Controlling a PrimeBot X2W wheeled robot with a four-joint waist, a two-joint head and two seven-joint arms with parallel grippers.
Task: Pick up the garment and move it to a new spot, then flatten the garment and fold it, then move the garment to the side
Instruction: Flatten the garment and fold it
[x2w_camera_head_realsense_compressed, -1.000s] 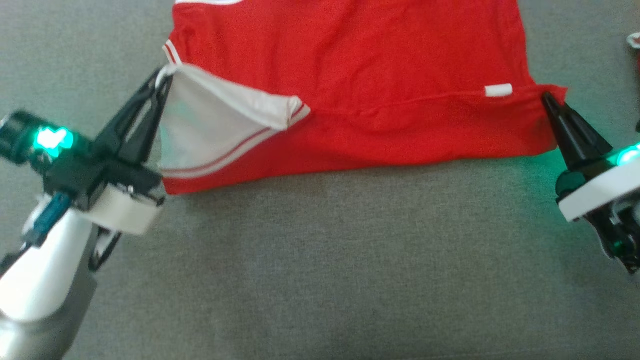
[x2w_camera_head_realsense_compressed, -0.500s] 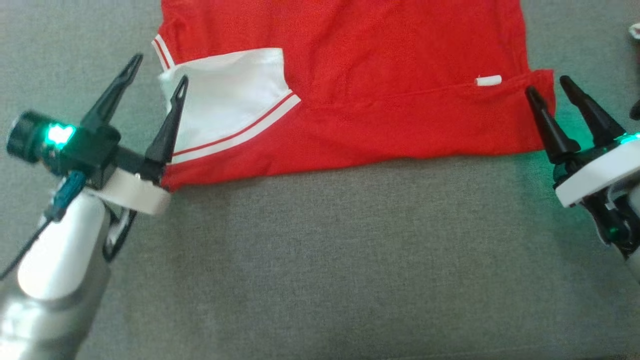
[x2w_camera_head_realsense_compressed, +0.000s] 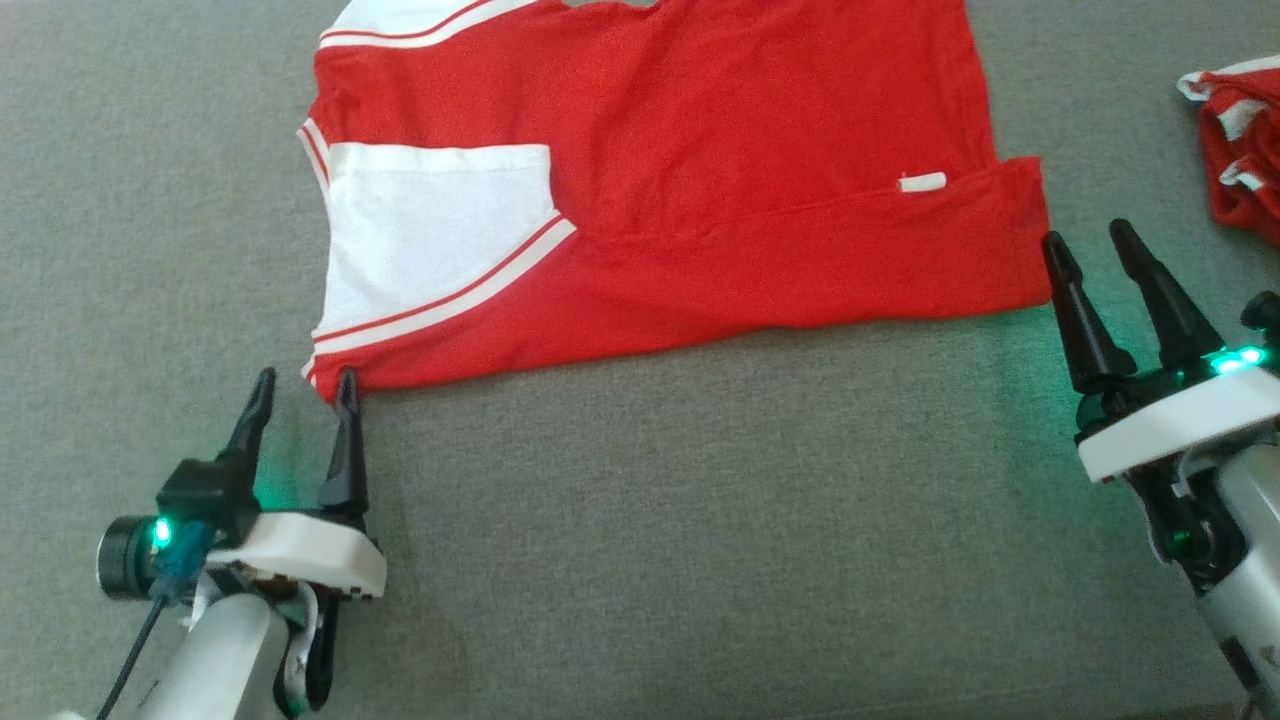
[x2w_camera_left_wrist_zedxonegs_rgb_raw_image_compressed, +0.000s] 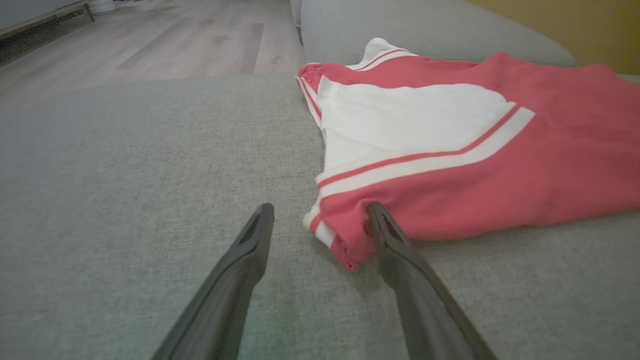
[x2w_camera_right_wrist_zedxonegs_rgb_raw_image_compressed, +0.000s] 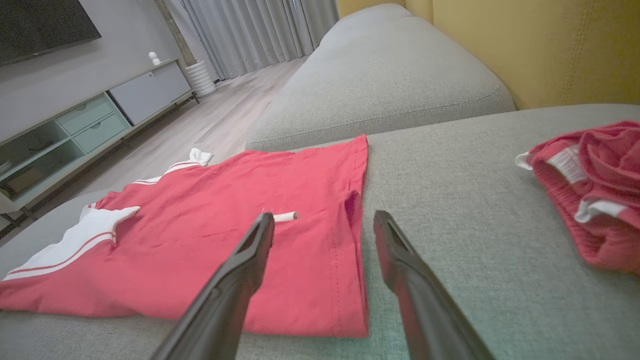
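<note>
- Our left gripper (x2w_camera_head_realsense_compressed: 306, 375) stands at the near left, low over the grey sofa (x2w_camera_head_realsense_compressed: 700, 520). Its jaws are wide apart and it holds nothing. In the left wrist view its right finger lies against the near left corner of the garment, and we cannot tell whether it really touches the cloth.
- The garment (x2w_camera_head_realsense_compressed: 720, 130) is spread on the sofa seat in front of us, between the two grippers. It lies flat and smooth, with only small wrinkles.
- On the left part of it, the white sleeve (x2w_camera_head_realsense_compressed: 430, 220) with its striped trim is laid inward on top of the red cloth. We judge that the picking up, the moving and the flattening are finished, and that the folding is begun.
- A long seam line runs across the near part toward the small white tag (x2w_camera_head_realsense_compressed: 921, 182). It looks like one layer turned over another, but we are not sure of it.
- Our right gripper (x2w_camera_head_realsense_compressed: 1085, 232) is just beside the near right corner of the garment. It is also fully spread and empty.
- At the far right a smaller red cloth (x2w_camera_head_realsense_compressed: 1240, 160) lies crumpled, well apart from the garment.
- What is left, in our judgement: more folds to make the garment compact, and then to move it to the side.
</note>
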